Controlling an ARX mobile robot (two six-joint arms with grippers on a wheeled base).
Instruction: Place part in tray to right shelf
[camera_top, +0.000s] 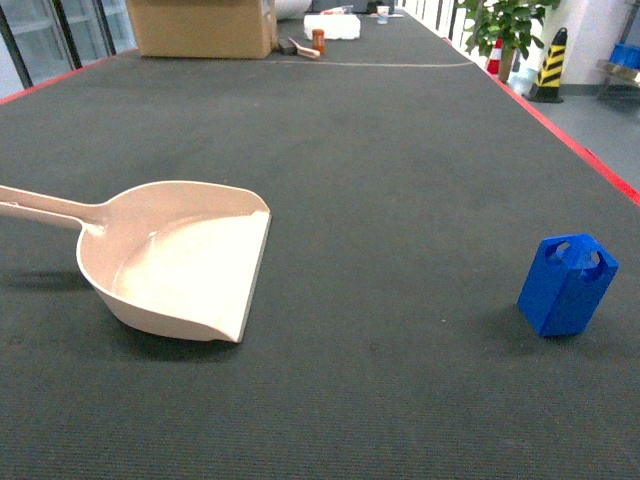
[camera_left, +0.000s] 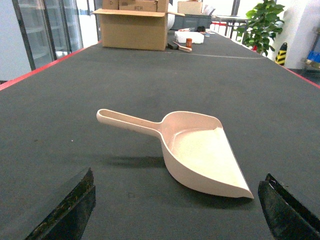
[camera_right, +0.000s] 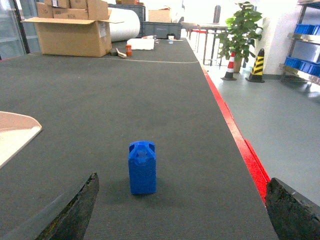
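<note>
Both hands read as spread apart and empty: our left hand (camera_left: 177, 207) has its dark fingers wide at the frame corners facing the tray (camera_top: 185, 258), our right hand (camera_right: 182, 210) likewise facing the part (camera_right: 142, 167). We note the tray lying left on the dark grey bench (camera_top: 380, 150), lip toward the part (camera_top: 566, 284), which stands upright well apart at right. Red edging borders the bench. Far end: cardboard box (camera_top: 200, 27), potted plant (camera_right: 242, 30), striped cones on grey floor.

left gripper (camera_left: 177, 210) — black scuffed fingers (camera_left: 70, 210), right gripper (camera_right: 182, 212) alike
</note>
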